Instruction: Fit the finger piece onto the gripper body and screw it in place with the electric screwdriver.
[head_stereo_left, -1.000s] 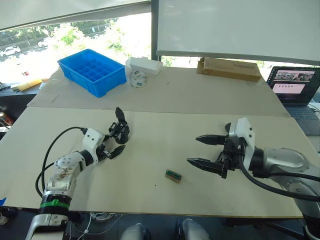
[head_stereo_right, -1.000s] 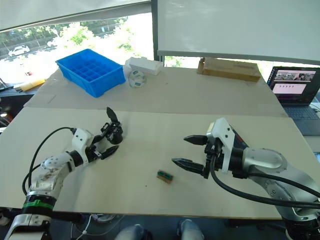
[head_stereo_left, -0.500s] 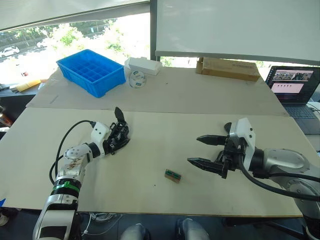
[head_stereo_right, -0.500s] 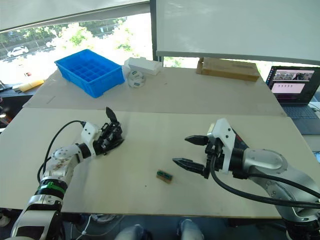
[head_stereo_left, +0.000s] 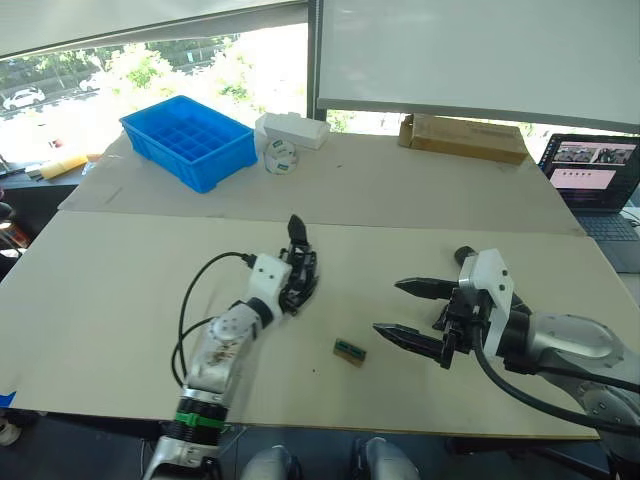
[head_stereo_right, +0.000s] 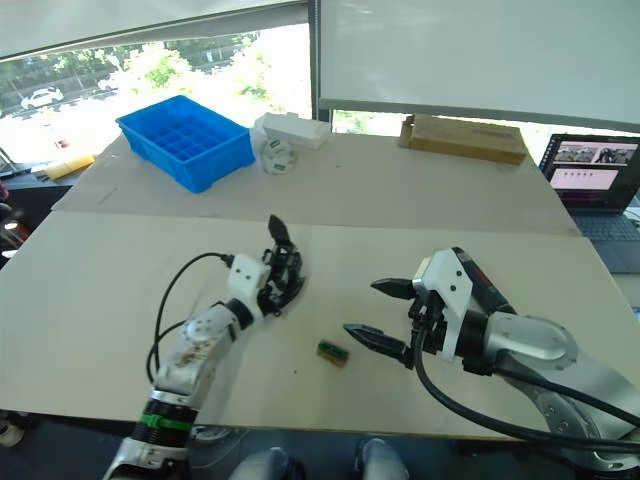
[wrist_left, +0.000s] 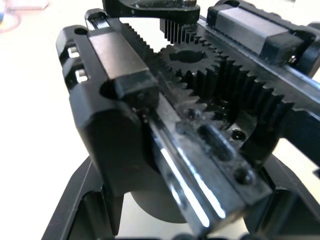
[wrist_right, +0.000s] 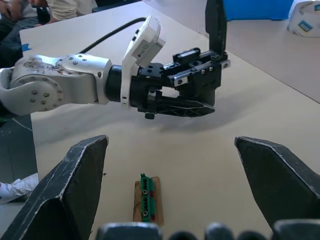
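Gripping the gripper body (head_stereo_left: 298, 275), the left end effector (head_stereo_left: 291, 287) is pinching the black block from both sides, its one pointed finger standing upright above the clamp. In the left wrist view the block's gear teeth and rack rails (wrist_left: 200, 85) are facing the camera, so the mounting face seems reachable from above. The right end effector (head_stereo_left: 405, 311) is hovering some way above the table (head_stereo_left: 120, 300) well to the side, its two fingers spread wide and carrying nothing. Between the two arms a small green block (head_stereo_left: 348, 351) is lying flat on the table; it seems to hold the screws for the job.

To do this step well, the left arm should probably be keeping the body level and steady, with the open rail turned toward the right arm, so a piece can be seated squarely before any screw is driven. I cannot make out the finger piece or the electric screwdriver.

The table is pale and matte. At its far side are sitting a blue compartment tray (head_stereo_left: 186, 140), a white box (head_stereo_left: 292, 129), a cardboard box (head_stereo_left: 465, 137) and a laptop (head_stereo_left: 598, 170), under bright windows.
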